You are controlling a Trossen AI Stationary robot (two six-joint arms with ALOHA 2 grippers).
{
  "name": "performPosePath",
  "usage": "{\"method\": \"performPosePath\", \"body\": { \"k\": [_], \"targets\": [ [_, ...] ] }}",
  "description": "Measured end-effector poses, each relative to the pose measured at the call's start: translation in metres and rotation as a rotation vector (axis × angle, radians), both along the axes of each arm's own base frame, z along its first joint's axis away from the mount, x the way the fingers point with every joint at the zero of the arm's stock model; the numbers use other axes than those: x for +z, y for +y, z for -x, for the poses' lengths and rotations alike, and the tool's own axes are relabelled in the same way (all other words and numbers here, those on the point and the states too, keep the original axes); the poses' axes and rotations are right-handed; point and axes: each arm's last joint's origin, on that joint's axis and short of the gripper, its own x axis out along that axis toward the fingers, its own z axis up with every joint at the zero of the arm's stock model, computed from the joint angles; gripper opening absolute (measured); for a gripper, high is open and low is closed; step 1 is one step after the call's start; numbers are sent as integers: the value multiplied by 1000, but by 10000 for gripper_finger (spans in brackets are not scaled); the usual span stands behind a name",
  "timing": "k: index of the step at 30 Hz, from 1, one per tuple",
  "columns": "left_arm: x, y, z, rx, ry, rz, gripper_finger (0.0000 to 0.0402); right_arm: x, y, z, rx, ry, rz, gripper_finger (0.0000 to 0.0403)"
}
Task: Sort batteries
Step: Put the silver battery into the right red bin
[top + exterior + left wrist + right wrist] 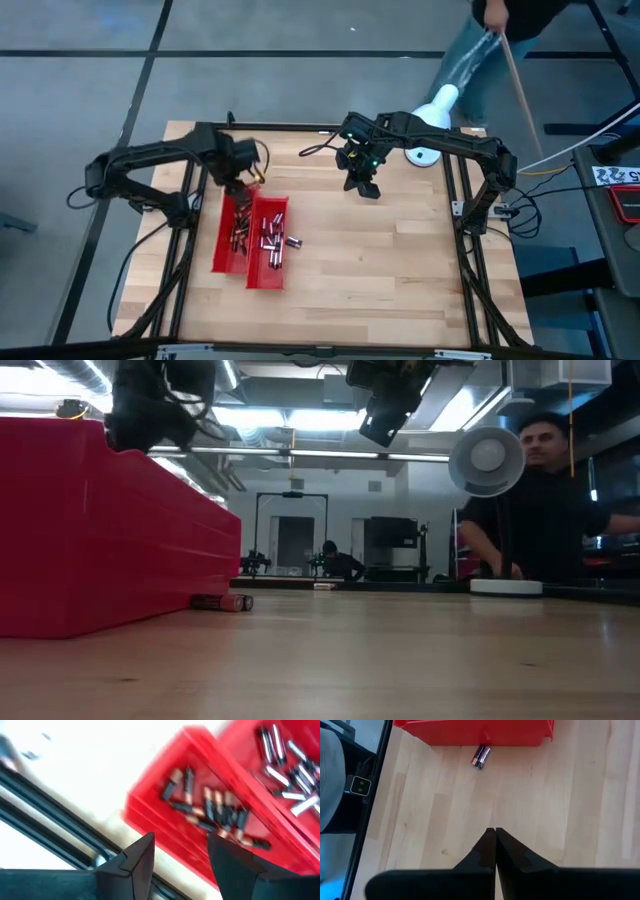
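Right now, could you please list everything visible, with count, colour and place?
red trays: two, red, side by side, left part of table.
batteries: many, silvery and dark with copper, inside both trays.
loose batteries: two, dark and copper, on wood beside a tray.
table: one, light wood.
white lamp: one, far table edge.
people: three; one, dark top, behind table, one in far background, one at near table edge.
left pincer: open, above trays.
right pincer: shut, above bare wood.
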Motion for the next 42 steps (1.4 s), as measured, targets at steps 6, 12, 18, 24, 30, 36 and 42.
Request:
{"method": "performPosePath", "body": {
  "k": [6,12,18,24,30,36,42],
  "targets": [
    [3,51,8,12,24,-23,172,0,0,-1,-19,-3,-8,5],
    [-30,106,4,5,109,23,172,3,-1,-6,-53,-40,-16,5],
    [-79,155,6,95,282,47,172,4,-2,-7,-101,-38,-40,5],
    [-102,184,14,103,293,86,173,3,-1,-7,-145,-10,-64,5],
    [-104,196,16,-26,277,38,173,3,-1,-6,-159,1,-74,5],
    [-105,200,13,-162,263,9,173,3,-1,-6,-159,0,-73,5],
    [-111,196,17,-266,314,35,171,3,-1,-6,-146,-7,-63,5]
  ]
}}
